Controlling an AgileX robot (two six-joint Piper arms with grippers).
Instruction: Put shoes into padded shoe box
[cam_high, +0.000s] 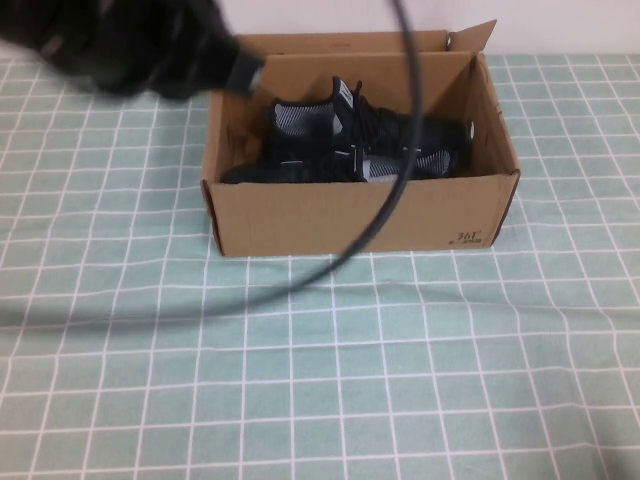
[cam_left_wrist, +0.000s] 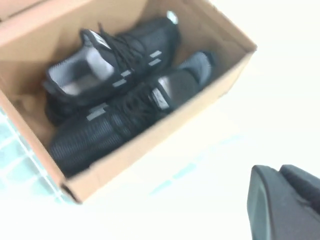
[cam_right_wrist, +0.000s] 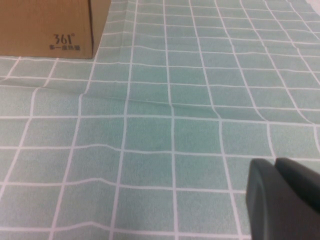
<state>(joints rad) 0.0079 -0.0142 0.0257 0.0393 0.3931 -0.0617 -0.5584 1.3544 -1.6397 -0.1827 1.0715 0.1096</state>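
From the raised view, the cardboard shoe box (cam_high: 350, 215) is sitting on the worktop (cam_high: 330, 380), which is covered in a green cloth with a white grid. Both shoes (cam_high: 350, 145) are lying inside it, side by side on the floor of the box. The left arm is showing as a dark blur above the box's far left corner, with a black cable (cam_high: 395, 200) looping in front of the box. The right arm is not appearing in this view.

From the left wrist view, the camera is looking down into the box (cam_left_wrist: 150, 145). The shoes (cam_left_wrist: 120, 100) are pressing against each other, laces up. Only a dark edge of the left tool (cam_left_wrist: 282, 205) is showing, off beyond the box, and it is pressed together; it is holding nothing visible.

From the right wrist view, the box's printed corner (cam_right_wrist: 65, 30) is standing well apart from the right tool (cam_right_wrist: 282, 200), which is hanging low over bare cloth. It too is pressed together, holding nothing.

The knit sneakers are looking light and soft, likely to squash under a pinch; the firmer heel collar or sole edge seems the surest hold. The cardboard is looking light and apt to slide if nudged.
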